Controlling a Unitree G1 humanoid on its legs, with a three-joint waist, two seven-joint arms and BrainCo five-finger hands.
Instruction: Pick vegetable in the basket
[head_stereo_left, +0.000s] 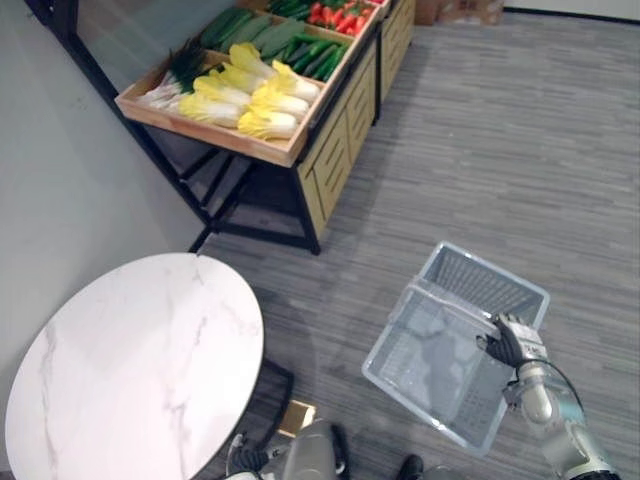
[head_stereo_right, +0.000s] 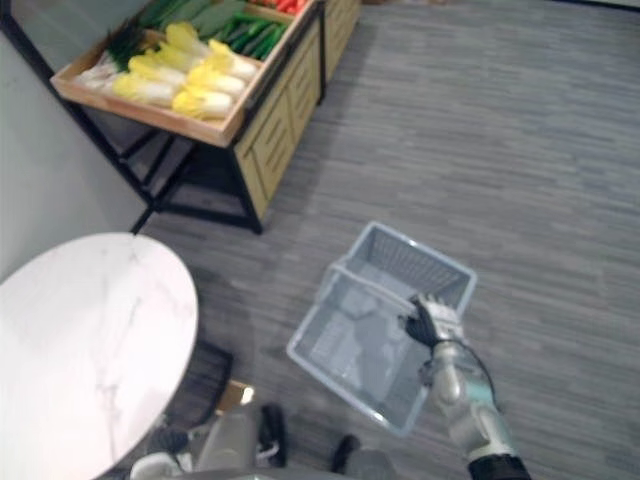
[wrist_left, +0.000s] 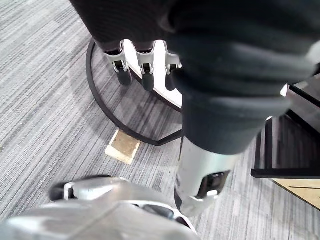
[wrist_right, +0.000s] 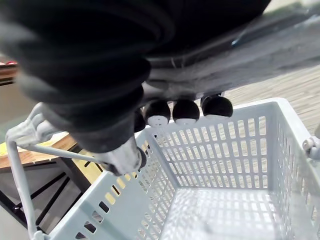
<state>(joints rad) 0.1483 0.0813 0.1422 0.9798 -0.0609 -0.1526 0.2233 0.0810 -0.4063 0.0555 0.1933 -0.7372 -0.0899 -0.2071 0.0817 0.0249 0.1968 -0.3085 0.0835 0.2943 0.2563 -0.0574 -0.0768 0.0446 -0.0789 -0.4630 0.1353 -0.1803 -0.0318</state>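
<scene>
A pale grey slatted plastic basket (head_stereo_left: 440, 350) hangs above the carpet with nothing in it; its inside (wrist_right: 225, 200) is bare. My right hand (head_stereo_left: 508, 340) is shut on the basket's handle (wrist_right: 55, 151), dark fingertips (wrist_right: 185, 110) curled over it. The vegetables lie on a wooden display stand (head_stereo_left: 215, 135) at the far left: yellow-white cabbages (head_stereo_left: 250, 95), green cucumbers (head_stereo_left: 305, 50), red peppers (head_stereo_left: 340, 15) and green onions (head_stereo_left: 178, 72). My left hand (wrist_left: 145, 65) hangs low beside the round table's base with its fingers relaxed and holding nothing.
A round white marble table (head_stereo_left: 130, 370) stands at the near left on a black ring base (wrist_left: 115, 125). A wall runs along the left. Wooden drawer units (head_stereo_left: 345, 125) sit under the stand. Grey carpet (head_stereo_left: 500, 150) spreads to the right.
</scene>
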